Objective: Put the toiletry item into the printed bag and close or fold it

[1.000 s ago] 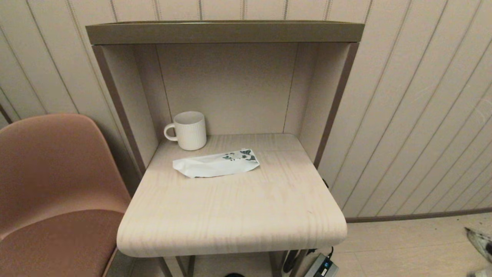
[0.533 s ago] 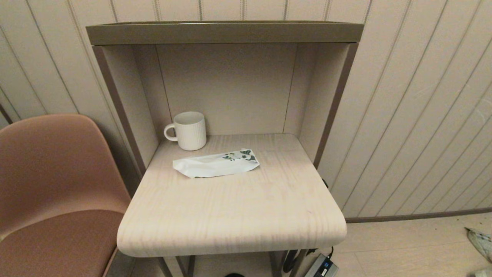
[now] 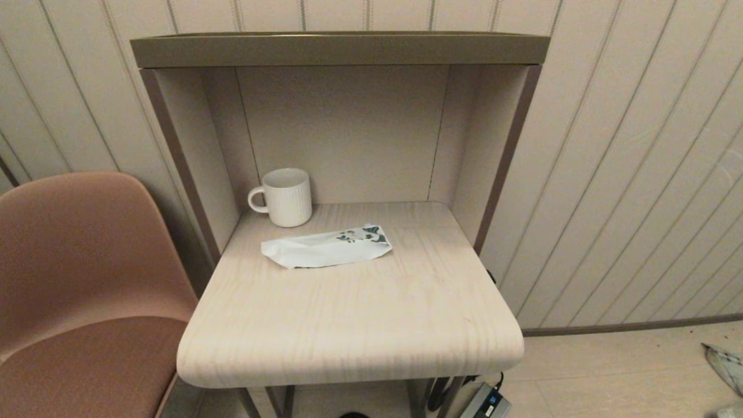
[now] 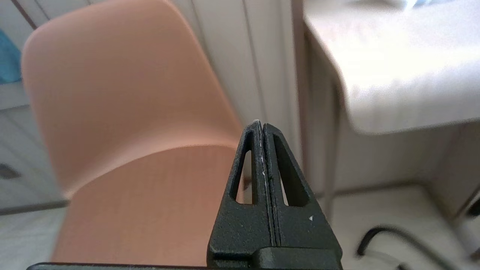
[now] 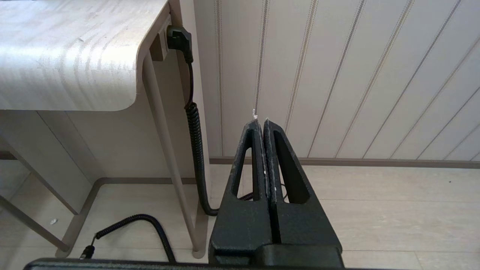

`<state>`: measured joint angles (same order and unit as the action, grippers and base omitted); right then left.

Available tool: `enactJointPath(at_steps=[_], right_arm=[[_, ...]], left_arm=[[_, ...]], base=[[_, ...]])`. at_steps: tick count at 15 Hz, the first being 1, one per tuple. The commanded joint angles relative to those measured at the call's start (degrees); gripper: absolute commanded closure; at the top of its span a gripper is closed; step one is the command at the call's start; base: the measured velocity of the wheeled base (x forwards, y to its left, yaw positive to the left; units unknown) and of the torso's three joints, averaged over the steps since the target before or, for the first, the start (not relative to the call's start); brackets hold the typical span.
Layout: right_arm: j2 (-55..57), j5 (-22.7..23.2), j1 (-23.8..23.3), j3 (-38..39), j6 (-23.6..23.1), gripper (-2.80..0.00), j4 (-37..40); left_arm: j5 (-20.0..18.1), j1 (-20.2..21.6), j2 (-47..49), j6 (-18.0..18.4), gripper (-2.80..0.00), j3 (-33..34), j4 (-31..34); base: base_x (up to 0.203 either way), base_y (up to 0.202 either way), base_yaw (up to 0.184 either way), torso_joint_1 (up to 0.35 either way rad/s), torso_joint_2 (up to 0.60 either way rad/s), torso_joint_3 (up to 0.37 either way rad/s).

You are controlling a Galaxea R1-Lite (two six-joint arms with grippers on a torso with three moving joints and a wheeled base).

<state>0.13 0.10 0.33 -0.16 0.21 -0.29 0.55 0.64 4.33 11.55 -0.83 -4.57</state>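
The pale wood table [image 3: 348, 325] is seen filling the middle of the head view, tucked beneath a hutch with an olive-brown top shelf [image 3: 339, 49]; a salmon-pink chair [image 3: 75, 278] is parked just beside the table's left edge; neither arm is caught in the head view. The printed bag [image 3: 326, 247] is laid flat on the table's rear half, its dark leaf-printed end turned to the right, its plain white crinkled end to the left; no toiletry item can be made out anywhere, and whether it sits inside the bag cannot be told. A white ribbed mug [image 3: 284, 197] is stood upright in the back left corner, near the bag but apart from it, handle turned left. And down low, the left end effector [image 4: 261, 125] is held off the table's edge with the chair seat ahead of it; its jaws are clenched together on nothing. The right end effector [image 5: 261, 122] is held low off the table's right corner, in front of the panelled wall; clenched tight as well, nothing gripped; a coiled black cable [image 5: 195, 150] is seen hanging from a plug [image 5: 179, 39] under the table.
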Motion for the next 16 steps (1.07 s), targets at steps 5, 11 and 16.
enactJointPath(at_steps=[5, 11, 16], right_arm=[[0.13, -0.15, 0.07, 0.16, 1.25, 0.00, 0.34], [0.13, -0.27, 0.11, 0.16, 1.37, 0.00, 0.29], [0.13, -0.27, 0.05, 0.16, 1.55, 0.00, 0.29]], left_arm=[[-4.63, -0.50, -4.25, -6.36, 0.00, -0.80, 1.99], [-21.14, -0.47, -4.25, -2.83, 0.00, -0.76, 2.40], [-5.29, -0.52, -4.31, -9.19, 0.00, -0.56, 2.41]], base=[[0.000, 0.000, 0.000, 0.000, 0.00, 0.000], [0.000, 0.000, 0.000, 0.000, 0.00, 0.000], [0.000, 0.000, 0.000, 0.000, 0.00, 0.000]])
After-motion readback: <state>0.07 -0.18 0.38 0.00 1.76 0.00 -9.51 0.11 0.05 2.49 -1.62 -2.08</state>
